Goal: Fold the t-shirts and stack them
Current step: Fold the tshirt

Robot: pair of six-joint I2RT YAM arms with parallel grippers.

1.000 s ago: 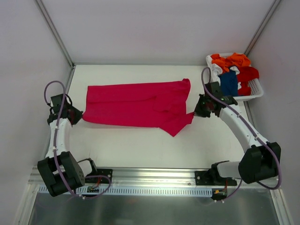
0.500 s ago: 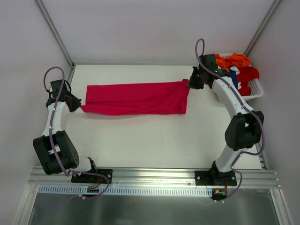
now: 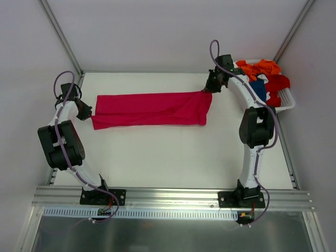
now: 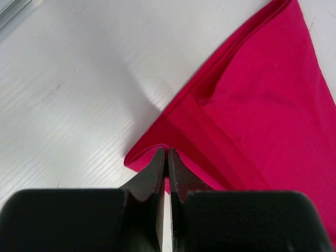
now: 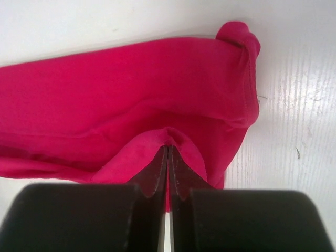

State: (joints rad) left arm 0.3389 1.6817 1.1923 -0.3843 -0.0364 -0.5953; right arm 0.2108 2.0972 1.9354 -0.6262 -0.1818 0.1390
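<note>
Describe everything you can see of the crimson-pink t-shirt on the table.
The crimson-pink t-shirt is soft, plain cloth, folded lengthwise into a long, narrow band that lies across the white table from left to right. A stitched hem shows at its right end, and layered folds at both ends. The left gripper is shut on its left end, the right gripper on its right end.

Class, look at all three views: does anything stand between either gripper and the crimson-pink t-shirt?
Nothing visible does: the left gripper and the right gripper are each shut directly on an end of the crimson-pink t-shirt.
</note>
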